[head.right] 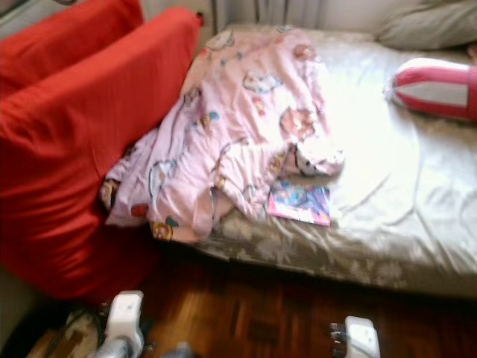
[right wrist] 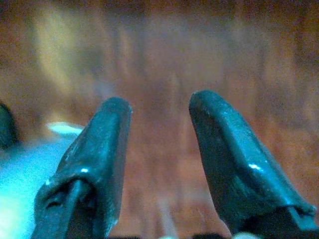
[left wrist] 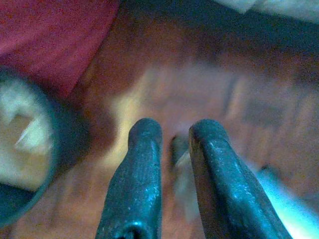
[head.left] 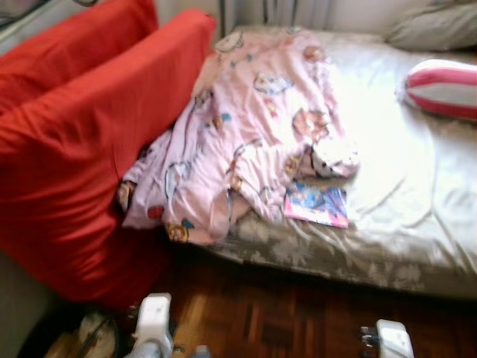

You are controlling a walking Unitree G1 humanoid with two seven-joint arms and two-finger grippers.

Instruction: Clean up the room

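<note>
A bright red sofa cover [head.left: 82,134] stood beside a pale pink duvet [head.left: 253,127] printed with cartoon figures. The bedsheet [head.left: 417,201] was silvery grey with a floral pattern. A cushion [head.left: 443,88] bore pink and grey stripes.

Red sofa [head.left: 74,149] cut by the left and top edges; its lower corner hidden in shadow. Striped pillow [head.left: 443,88] and grey pillow [head.left: 436,26] both cut at the right edge. Pink duvet [head.left: 246,127] covering part of the bed [head.left: 417,224], the book lying uncovered just in front of it; book cover blurred, picture on it not readable; duvet prints too soft to name. Round dark object [head.left: 97,335] at the bottom edge, cut off, not possible to identify; seen again in the left wrist view, blurred. Wood floor [right wrist: 164,55] smeared in both wrist views. Both arms cut by the bottom edge.
</note>
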